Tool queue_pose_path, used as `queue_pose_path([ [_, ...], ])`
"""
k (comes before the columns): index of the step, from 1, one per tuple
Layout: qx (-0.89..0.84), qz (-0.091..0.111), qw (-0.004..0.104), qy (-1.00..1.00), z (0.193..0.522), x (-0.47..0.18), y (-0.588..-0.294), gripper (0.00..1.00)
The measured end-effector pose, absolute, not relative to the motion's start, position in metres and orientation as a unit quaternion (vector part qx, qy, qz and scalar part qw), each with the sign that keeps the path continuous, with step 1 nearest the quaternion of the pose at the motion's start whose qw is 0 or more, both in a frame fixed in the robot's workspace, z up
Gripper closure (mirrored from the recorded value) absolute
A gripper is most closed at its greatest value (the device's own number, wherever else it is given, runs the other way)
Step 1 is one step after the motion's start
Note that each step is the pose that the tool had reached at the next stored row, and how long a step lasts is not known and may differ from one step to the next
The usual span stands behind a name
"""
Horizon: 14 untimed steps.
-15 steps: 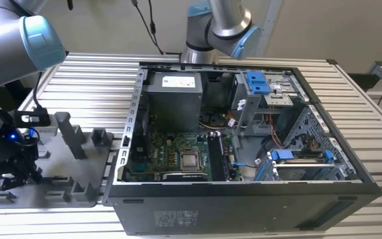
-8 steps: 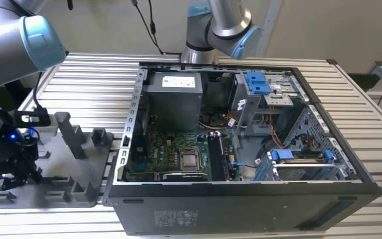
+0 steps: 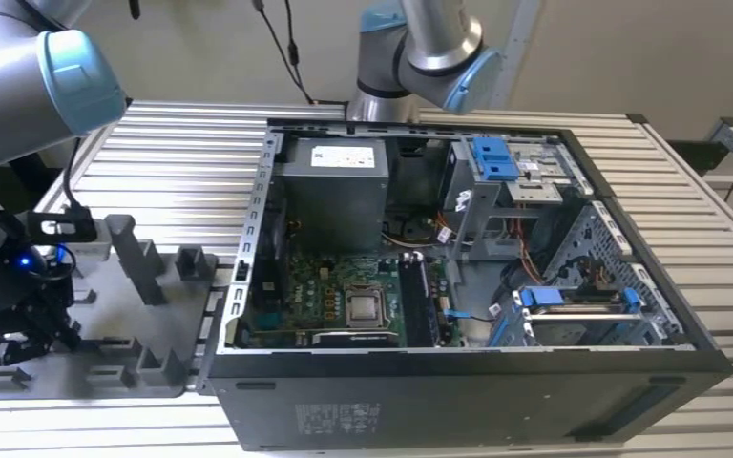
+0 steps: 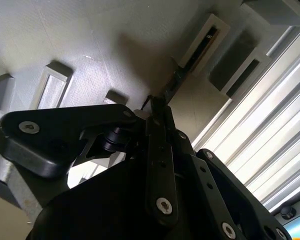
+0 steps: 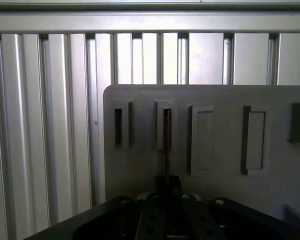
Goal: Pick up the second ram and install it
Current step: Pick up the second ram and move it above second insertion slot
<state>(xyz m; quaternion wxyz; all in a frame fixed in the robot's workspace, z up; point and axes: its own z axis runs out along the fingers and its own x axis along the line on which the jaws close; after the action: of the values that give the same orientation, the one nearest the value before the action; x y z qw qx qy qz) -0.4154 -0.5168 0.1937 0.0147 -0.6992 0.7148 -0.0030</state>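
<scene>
An open computer case point(image 3: 469, 401) fills the middle and right of the frame, standing on a ribbed metal table point(image 3: 188, 153). Inside it, a grey power supply point(image 3: 331, 186) sits above the green motherboard point(image 3: 328, 286), with the square processor socket point(image 3: 366, 307) near the lower edge. Blue brackets point(image 3: 494, 157) sit at the upper right of the case. At lower left lies a grey tray point(image 3: 106, 310) with upright blocks point(image 3: 131, 253). The arm point(image 3: 23, 76) reaches down the left edge, its gripper point(image 3: 16, 343) low over the tray's near corner. Another arm point(image 3: 424, 57) stands at top centre.
</scene>
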Motion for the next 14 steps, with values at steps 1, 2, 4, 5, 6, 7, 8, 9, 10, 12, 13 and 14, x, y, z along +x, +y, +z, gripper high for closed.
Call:
queue_pose_path([
  [1,-0.699,-0.003,0.015,0.715,0.194,-0.415,-0.517,0.86],
  [2,-0.699,-0.003,0.015,0.715,0.194,-0.415,-0.517,0.86],
  [4,-0.699,-0.003,0.015,0.715,0.196,-0.415,-0.517,0.86],
  [5,-0.699,-0.003,0.015,0.715,0.197,-0.415,-0.517,0.86],
  [6,-0.699,-0.003,0.015,0.715,0.198,-0.415,-0.517,0.86],
  [7,-0.699,-0.003,0.015,0.715,0.199,-0.415,-0.517,0.86],
  [8,-0.699,-0.003,0.015,0.715,0.2,-0.415,-0.517,0.86],
  [9,-0.699,-0.003,0.015,0.715,0.201,-0.415,-0.517,0.86],
  [10,-0.699,-0.003,0.015,0.715,0.201,-0.415,-0.517,0.86],
  [12,-0.699,-0.003,0.015,0.715,0.203,-0.415,-0.517,0.86],
  [13,-0.699,-0.003,0.015,0.715,0.204,-0.415,-0.517,0.86],
  [14,-0.699,-0.003,0.015,0.715,0.204,-0.415,-0.517,0.86],
])
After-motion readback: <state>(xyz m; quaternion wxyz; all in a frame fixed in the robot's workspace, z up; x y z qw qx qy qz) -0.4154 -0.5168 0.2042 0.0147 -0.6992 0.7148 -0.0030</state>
